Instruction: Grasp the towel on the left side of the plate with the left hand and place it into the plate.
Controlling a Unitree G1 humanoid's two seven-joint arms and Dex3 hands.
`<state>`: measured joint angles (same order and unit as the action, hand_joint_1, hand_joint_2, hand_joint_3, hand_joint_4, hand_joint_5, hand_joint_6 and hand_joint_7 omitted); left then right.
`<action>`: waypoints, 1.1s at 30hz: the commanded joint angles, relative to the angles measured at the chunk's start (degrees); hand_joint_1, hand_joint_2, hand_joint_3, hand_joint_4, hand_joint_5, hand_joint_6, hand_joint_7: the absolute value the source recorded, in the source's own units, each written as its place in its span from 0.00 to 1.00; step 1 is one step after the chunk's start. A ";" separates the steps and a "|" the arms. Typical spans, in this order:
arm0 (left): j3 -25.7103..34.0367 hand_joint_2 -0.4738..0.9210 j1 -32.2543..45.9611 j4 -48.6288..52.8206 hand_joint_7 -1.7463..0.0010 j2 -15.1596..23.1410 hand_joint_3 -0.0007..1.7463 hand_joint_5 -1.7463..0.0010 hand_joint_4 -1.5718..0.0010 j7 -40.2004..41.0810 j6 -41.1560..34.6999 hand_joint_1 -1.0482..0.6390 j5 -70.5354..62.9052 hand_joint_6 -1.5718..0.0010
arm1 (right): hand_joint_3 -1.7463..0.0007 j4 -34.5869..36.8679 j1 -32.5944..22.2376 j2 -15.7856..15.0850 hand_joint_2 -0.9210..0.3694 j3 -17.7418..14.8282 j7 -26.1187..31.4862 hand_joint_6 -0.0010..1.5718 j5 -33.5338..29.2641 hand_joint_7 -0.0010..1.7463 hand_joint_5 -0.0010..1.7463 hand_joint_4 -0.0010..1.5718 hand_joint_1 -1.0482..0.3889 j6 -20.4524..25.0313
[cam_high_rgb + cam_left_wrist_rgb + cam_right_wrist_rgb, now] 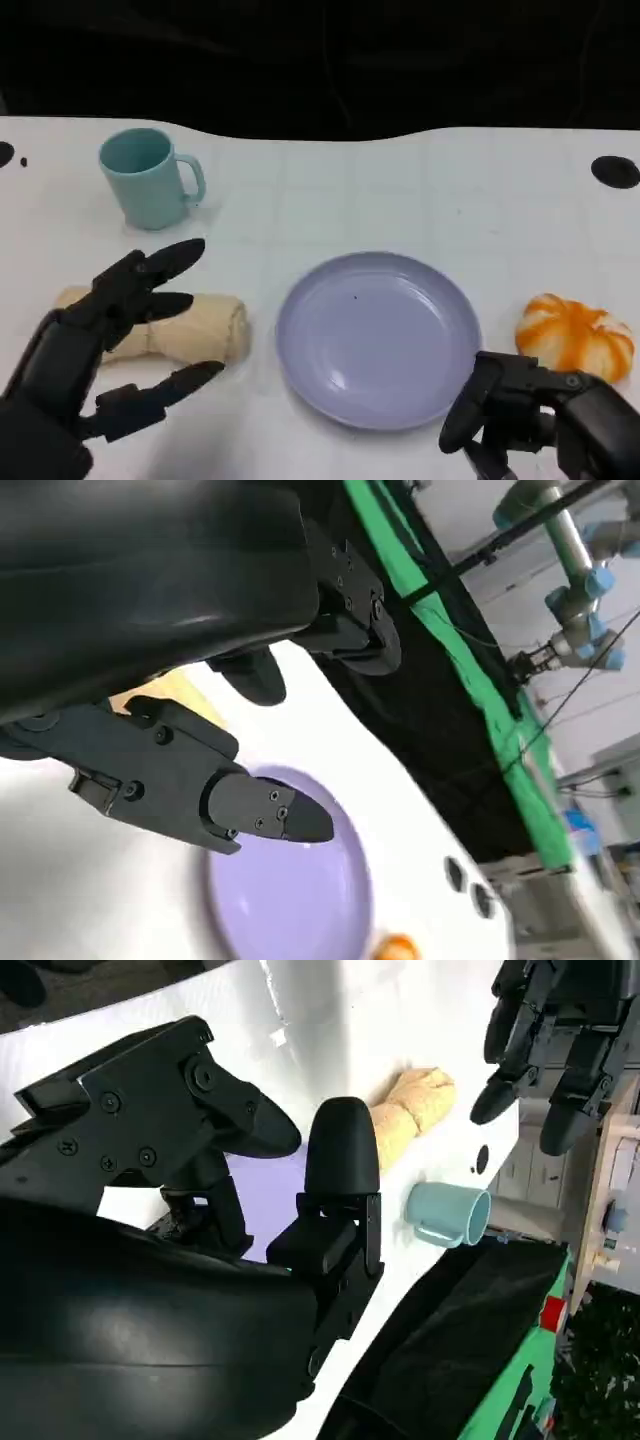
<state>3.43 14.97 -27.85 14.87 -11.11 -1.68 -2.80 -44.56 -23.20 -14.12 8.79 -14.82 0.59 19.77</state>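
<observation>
The left hand (pixel 105 340) is hovering over the rolled towel (pixel 190 328), fingers spread and grasping nothing; whether any fingertip is touching the cloth is hard to tell. The towel is lying on the table (pixel 400 190) just left of the plate (pixel 378 338). Grasping, lifting and placing are all remaining.

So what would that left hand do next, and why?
Probably lower onto the towel and close around it. The left hand hovers over the rolled towel's left part with fingers spread, holding nothing, and the towel lies on the table beside the plate, not in it.
</observation>
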 commanded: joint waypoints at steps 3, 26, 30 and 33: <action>-0.22 1.00 -1.86 1.37 0.95 5.81 0.02 0.57 0.99 0.53 5.27 0.40 -11.65 0.87 | 0.40 -1.08 0.19 0.08 0.28 0.52 0.90 0.46 -0.33 0.75 0.94 0.50 0.63 0.23; -16.61 0.92 -23.46 23.36 1.00 16.96 0.00 0.84 0.77 -5.20 -1.19 0.32 -48.77 0.75 | 0.39 -0.92 -0.26 0.16 0.28 -0.02 0.67 0.46 0.38 0.75 0.95 0.50 0.63 -0.03; -20.11 0.94 -27.77 30.77 1.00 14.63 0.01 0.88 0.76 -4.92 -3.55 0.32 -50.75 0.75 | 0.39 -1.07 -0.52 0.14 0.28 0.21 0.74 0.46 0.09 0.75 0.95 0.50 0.63 -0.45; -22.18 0.94 -30.48 35.77 1.00 12.94 0.00 0.90 0.74 -3.79 -4.50 0.32 -51.54 0.75 | 0.39 -1.18 -0.65 0.23 0.28 0.15 0.74 0.46 0.26 0.75 0.95 0.50 0.63 -0.48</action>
<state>-17.31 -13.04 4.16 28.64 -16.36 -5.29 -53.56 -44.97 -23.56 -13.58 9.00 -14.21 0.73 19.63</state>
